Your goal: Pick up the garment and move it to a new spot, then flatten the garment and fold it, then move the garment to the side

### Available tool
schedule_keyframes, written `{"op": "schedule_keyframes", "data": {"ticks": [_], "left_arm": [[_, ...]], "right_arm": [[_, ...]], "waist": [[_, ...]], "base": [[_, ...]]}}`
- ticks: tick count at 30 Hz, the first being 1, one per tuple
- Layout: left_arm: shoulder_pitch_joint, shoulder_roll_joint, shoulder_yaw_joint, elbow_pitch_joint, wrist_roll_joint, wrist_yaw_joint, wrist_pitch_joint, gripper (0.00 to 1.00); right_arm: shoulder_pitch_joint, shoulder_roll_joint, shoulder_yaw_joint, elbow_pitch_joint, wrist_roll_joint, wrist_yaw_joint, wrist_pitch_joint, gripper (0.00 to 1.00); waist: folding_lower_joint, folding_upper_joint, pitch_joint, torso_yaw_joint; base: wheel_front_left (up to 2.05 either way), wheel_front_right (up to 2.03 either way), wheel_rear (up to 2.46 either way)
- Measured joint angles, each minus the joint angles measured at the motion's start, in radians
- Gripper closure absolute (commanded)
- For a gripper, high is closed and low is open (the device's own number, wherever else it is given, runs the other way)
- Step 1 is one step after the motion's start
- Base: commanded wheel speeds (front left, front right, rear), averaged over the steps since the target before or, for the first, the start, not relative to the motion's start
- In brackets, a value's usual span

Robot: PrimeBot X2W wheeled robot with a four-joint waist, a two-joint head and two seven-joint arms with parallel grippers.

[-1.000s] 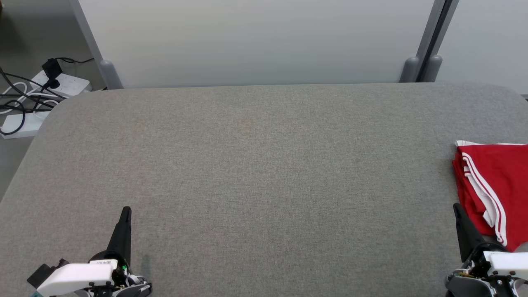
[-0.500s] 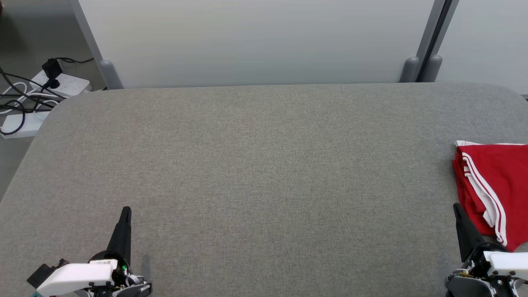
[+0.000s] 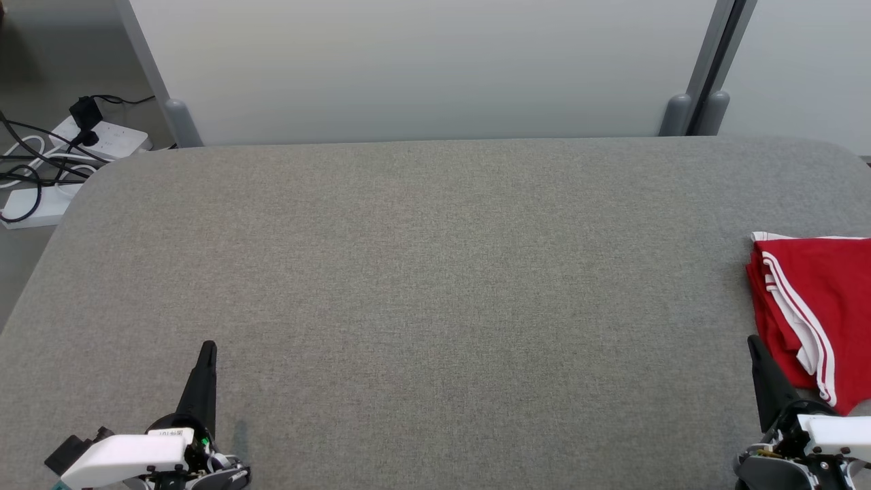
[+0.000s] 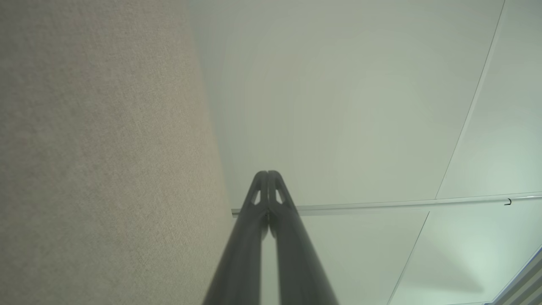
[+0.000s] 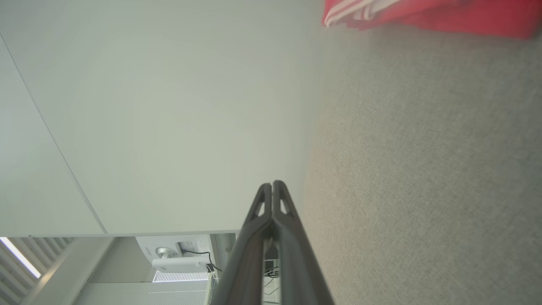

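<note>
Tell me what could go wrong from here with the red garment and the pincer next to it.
1. The right pincer is shut, with its tip right beside the folded garment; a sideways swing could snag a layer and undo the fold.
2. The garment runs past the head view's right border, so how near it lies to the edge of the table cannot be told; a nudge might push it off.

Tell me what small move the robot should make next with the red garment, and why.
Probably none: keep the right gripper still and clear of the red garment. That gripper is shut and holds nothing, and the garment lies already folded in a flat stack on the table just beside it; the left gripper is far across the table.
</note>
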Motion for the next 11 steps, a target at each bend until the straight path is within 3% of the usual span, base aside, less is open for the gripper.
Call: {"op": "schedule_keyframes", "data": {"ticks": [11], "left_arm": [[0.000, 0.000, 0.000, 0.000, 0.000, 0.000, 0.000, 1.00]], "right_arm": [[0.000, 0.000, 0.000, 0.000, 0.000, 0.000, 0.000, 1.00]], "waist": [[0.0000, 0.0000, 0.000, 0.000]], "base": [[0.00, 0.00, 0.00]]}}
